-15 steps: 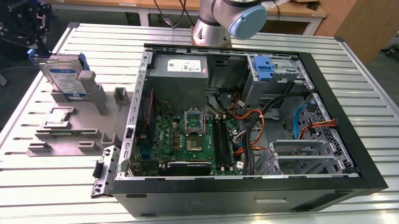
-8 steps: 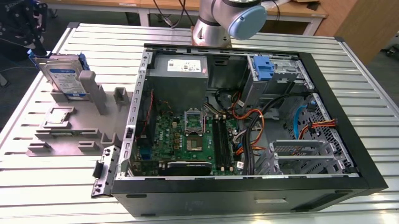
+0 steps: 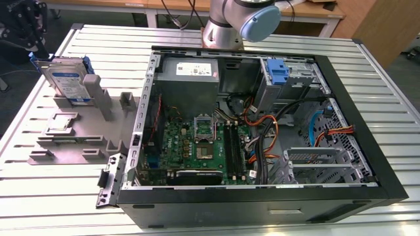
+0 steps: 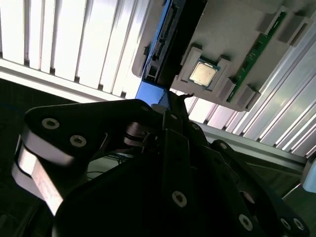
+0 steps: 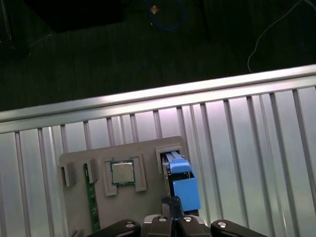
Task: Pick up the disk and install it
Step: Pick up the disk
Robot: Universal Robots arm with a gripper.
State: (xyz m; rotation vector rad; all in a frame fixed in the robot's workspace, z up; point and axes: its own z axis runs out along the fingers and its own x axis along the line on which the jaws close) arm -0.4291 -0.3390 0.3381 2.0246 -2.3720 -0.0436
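Note:
The disk [image 3: 68,81] is a silver drive with a white-and-blue label in a bright blue carrier. It stands on edge, slightly tilted, in a slot of the grey holder [image 3: 72,145] at the exterior view's left. My dark gripper [image 3: 38,49] hangs just above the disk's upper end. In the first wrist view the gripper [image 5: 171,203] sits right at the blue end of the disk [image 5: 183,185]. The second wrist view puts the gripper [image 4: 170,106] against the disk's [image 4: 157,54] blue corner. Whether it touches the carrier is unclear.
The grey holder also carries a processor chip [image 5: 122,173] and a green memory stick [image 5: 91,197]. An open computer case [image 3: 262,211] lies at the exterior view's right, with a blue bracket [image 3: 279,73] in its drive bay. The slatted metal table's [image 5: 247,123] edge is close to the left of the holder in the exterior view.

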